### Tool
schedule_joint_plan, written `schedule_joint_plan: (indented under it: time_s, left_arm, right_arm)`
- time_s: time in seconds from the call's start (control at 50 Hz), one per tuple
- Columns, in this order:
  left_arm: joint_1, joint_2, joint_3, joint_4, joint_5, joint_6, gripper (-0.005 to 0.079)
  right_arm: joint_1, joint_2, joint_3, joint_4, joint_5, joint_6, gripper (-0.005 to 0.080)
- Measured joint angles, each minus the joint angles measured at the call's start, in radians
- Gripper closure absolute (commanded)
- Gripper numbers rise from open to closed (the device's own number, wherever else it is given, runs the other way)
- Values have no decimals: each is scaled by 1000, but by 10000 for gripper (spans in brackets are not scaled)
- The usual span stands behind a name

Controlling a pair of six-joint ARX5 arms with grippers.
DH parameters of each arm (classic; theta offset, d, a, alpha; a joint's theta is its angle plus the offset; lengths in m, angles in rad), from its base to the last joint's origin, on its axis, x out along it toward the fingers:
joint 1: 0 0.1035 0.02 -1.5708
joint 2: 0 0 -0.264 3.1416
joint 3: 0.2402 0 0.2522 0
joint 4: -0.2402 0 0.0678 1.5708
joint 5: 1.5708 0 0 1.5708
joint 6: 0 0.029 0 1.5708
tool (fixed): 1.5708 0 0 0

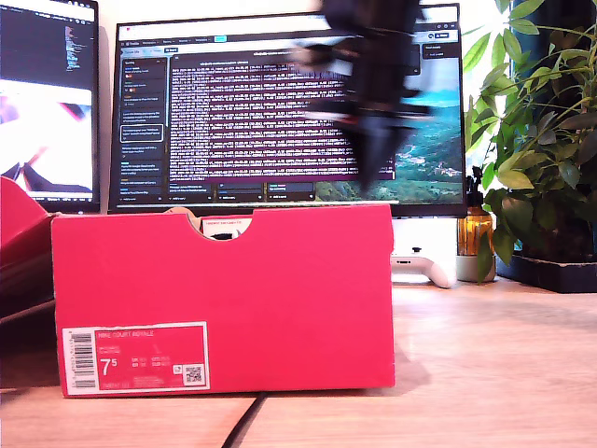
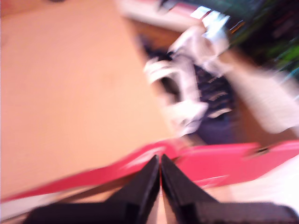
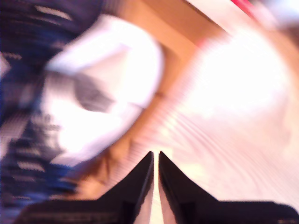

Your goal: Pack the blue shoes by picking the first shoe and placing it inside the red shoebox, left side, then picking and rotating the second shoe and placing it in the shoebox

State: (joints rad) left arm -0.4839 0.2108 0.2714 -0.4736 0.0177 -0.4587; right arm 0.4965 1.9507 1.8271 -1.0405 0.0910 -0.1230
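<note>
While blurred, shoe (image 3: pixel 70 102) beyond second hand (image 3: pixel 155 158).

Motion smears a dark arm (image 1: pixel 373 84) above the bright red cardboard shoebox (image 1: pixel 224 299); beyond closed fingertips (image 2: pixel 160 163), navy-and-white shoes (image 2: pixel 196 88) blur.

looks like an office or home-office desk setup: a wooden desk (image 1: pixel 485 364) with a big monitor (image 1: pixel 280 112) full of terminal text, a second screen (image 1: pixel 47 93) at the exterior view's left showing code and a camera feed, a white game controller (image 1: pixel 424 268) under the monitor, and a leafy potted plant (image 1: pixel 541 149) at the exterior view's right
</note>
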Motion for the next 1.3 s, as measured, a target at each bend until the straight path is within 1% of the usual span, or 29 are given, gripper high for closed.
schedule_joint_plan:
  time_s: [0.02,0.14,0.16,0.2,0.22,0.34,0.4,0.42,0.5,0.58,0.62,0.64,0.68,0.78,0.96,1.18,1.3]
  left_arm:
    - [0,0,0,2,-32,24,762]
    - [0,0,2,31,-67,46,762]
    - [0,0,2,45,-72,86,762]
    - [0,0,2,73,-75,92,762]
    - [0,0,2,92,-84,126,762]
    - [4,0,2,156,-105,144,762]
    - [16,0,2,165,-143,145,762]
    - [20,0,1,173,-174,145,762]
    - [42,0,-2,243,-205,145,762]
    - [55,0,-10,319,-209,158,762]
    - [56,0,-18,350,-209,160,762]
    - [56,0,-22,361,-210,186,762]
    - [60,0,-34,382,-210,196,762]
    - [79,0,-56,385,-210,229,762]
    - [154,0,-75,385,-198,277,763]
    - [285,0,-118,463,-76,280,763]
    - [356,1,-137,461,-21,280,763]
  right_arm:
    - [-6,0,0,-2,0,15,753]
    - [-27,-8,0,-3,0,22,753]
    - [-27,-11,0,-5,0,24,753]
    - [-26,-20,0,-7,-3,24,753]
    - [-25,-25,0,-9,-3,24,753]
    - [-25,-79,0,-11,-3,24,753]
    - [-26,-117,-2,-5,-3,24,753]
    - [-26,-132,-5,0,-3,24,753]
    - [-26,-202,-32,8,-3,24,753]
    - [-27,-280,-76,12,-3,21,753]
    - [-31,-318,-103,19,-3,21,753]
    - [-31,-336,-114,22,-3,21,753]
    - [-32,-369,-138,32,-3,21,753]
    - [-32,-444,-209,78,-3,30,753]
    - [-37,-609,-387,152,-3,45,753]
    - [-71,-764,-546,225,1,92,753]
    - [-97,-830,-644,275,58,124,753]
